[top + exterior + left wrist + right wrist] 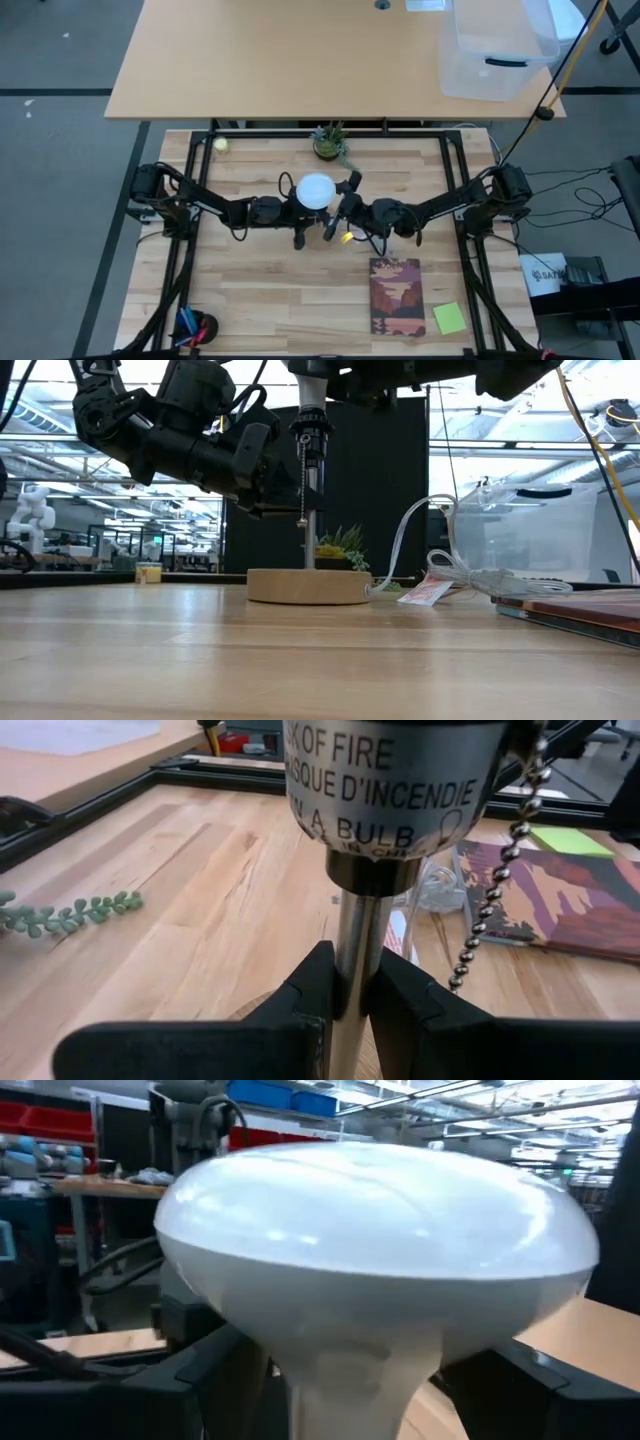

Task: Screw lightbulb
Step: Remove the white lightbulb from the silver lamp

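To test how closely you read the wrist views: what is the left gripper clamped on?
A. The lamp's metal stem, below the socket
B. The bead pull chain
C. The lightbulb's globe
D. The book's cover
A. In the left wrist view the left gripper is shut on the metal stem under the socket; the bead chain hangs free, and the lightbulb sits between the right gripper's fingers.

Both dark arms meet at the middle of the pale wooden table [250,300], so the centre is crowded. The round white frosted lightbulb [316,190] sits atop a thin silvery metal lamp pole [311,510], with a beaded metal pull chain [301,480] dangling beside it. A small green potted plant [329,142] stands near behind. To the right lie a clear coiled cord [440,565] and a reddish illustrated book [396,296]. The front left boards lie open.
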{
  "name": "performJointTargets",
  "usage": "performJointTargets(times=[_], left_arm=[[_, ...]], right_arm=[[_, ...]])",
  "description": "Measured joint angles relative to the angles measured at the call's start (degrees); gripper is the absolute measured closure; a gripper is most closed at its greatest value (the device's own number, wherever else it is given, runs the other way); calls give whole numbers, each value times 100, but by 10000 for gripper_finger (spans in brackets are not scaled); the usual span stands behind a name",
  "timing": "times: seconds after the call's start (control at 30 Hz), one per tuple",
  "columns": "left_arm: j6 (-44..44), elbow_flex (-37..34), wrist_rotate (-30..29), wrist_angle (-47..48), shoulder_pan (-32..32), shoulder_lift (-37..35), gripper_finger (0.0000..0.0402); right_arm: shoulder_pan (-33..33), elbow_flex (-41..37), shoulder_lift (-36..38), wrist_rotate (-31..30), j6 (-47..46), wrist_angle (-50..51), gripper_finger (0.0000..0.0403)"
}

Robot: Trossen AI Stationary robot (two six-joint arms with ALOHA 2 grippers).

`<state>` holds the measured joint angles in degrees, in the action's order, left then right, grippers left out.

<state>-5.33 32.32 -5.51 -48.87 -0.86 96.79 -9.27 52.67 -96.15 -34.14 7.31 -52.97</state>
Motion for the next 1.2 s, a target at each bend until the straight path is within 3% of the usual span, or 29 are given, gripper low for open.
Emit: performJointTargets(times=[0.27, 0.5, 1.07, 1.2], left_arm=[[-16, 2, 16, 26, 2, -2, 356], [125, 2, 272, 58, 11, -7, 356], [438, 7, 1816, 78, -17, -2, 356], [512, 7, 1904, 78, -66, -2, 356]], right_arm=[[34, 4, -3, -20, 223, 2, 138], [34, 4, -3, 287, 231, 134, 176], [79, 17, -1, 1773, 475, 620, 194], [174, 17, 0, 2272, 451, 829, 194]])
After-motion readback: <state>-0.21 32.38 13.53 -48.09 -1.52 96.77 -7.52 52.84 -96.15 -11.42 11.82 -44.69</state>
